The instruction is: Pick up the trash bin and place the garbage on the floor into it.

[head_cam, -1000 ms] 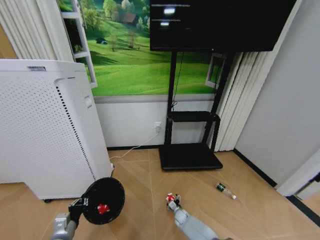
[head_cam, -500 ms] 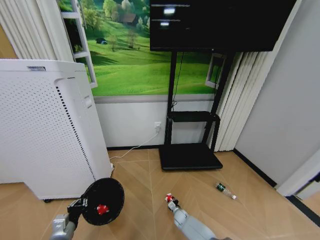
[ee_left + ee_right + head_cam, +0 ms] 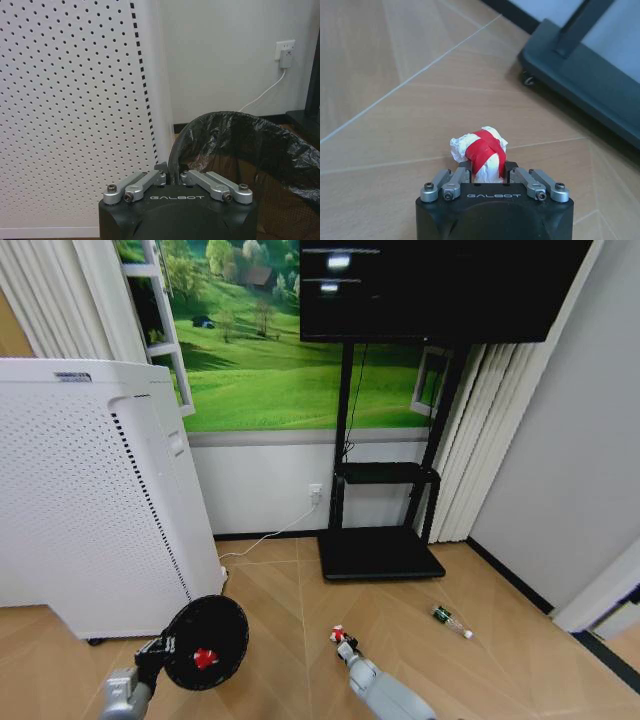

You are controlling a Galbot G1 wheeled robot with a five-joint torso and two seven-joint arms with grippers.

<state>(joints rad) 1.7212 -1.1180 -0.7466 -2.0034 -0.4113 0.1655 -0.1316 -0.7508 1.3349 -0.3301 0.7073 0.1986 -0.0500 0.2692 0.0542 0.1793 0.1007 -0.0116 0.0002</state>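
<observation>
My left gripper (image 3: 160,648) is shut on the rim of the black trash bin (image 3: 207,642), held low at the left with its mouth facing me. A red-and-white piece (image 3: 204,656) lies inside. In the left wrist view the left gripper (image 3: 172,176) pinches the rim of the bag-lined bin (image 3: 235,145). My right gripper (image 3: 344,645) is shut on a red-and-white wad of garbage (image 3: 340,635) just right of the bin. In the right wrist view the right gripper (image 3: 486,172) clamps the wad (image 3: 481,150) over the wooden floor. A green bottle (image 3: 450,620) lies farther right.
A tall white perforated appliance (image 3: 90,500) stands close on the left, right behind the bin (image 3: 75,100). A black TV stand (image 3: 380,552) is ahead by the wall, its base near the right gripper (image 3: 580,80). A white cable (image 3: 265,540) runs along the floor.
The right gripper has closed on the red-and-white wad. The bin and the left arm have barely moved.
</observation>
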